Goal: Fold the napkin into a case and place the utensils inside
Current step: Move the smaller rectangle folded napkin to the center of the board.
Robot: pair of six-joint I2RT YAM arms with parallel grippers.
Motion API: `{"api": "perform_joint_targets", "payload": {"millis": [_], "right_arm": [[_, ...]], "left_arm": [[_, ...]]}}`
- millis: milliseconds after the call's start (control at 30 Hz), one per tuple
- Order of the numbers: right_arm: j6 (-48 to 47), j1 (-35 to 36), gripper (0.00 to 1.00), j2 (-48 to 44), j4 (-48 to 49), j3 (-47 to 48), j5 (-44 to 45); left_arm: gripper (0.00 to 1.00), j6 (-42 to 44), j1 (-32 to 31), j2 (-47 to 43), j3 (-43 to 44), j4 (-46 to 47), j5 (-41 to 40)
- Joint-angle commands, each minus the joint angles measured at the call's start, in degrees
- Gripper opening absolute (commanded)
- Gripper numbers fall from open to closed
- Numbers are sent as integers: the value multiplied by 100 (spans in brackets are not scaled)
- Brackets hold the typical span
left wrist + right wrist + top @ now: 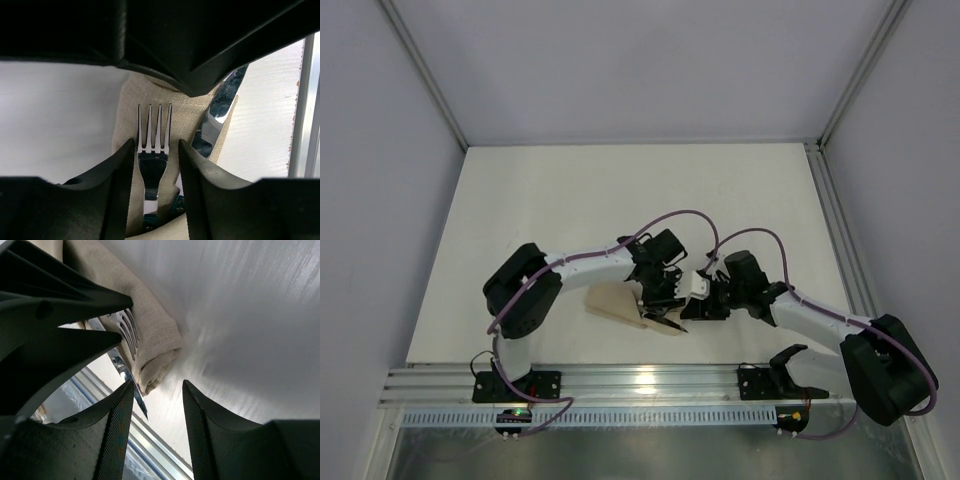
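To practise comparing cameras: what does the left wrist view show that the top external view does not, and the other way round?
Only the left wrist view: the fork, with the left end effector open astride the fork's neck. Only the top external view: the left arm and right arm meeting near the front edge of the table, and the right end effector. Both: the beige napkin, the knife and the left end effector.

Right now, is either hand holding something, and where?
Nothing looks held. The left hand straddles the neck of the fork without squeezing it; the right hand is open and empty beside the napkin.
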Motion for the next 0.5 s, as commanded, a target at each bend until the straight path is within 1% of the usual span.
{"api": "perform_joint_targets", "payload": {"millis": [0, 100, 267, 400, 467], "right_arm": [[100, -21, 48, 257, 614, 162, 14], [205, -13, 48, 468, 1053, 144, -100], [293, -21, 47, 688, 1283, 30, -83], [337, -21, 46, 864, 1458, -40, -118], [337, -13, 46, 926, 1450, -40, -118]], "left_arm": [[43, -81, 56, -314, 33, -184, 120], [45, -230, 99, -508, 138, -237, 67], [47, -371, 266, -789, 271, -456, 49], [46, -477, 486, -930, 166, -711, -38], [47, -634, 740, -1105, -18, -764, -178]]}}
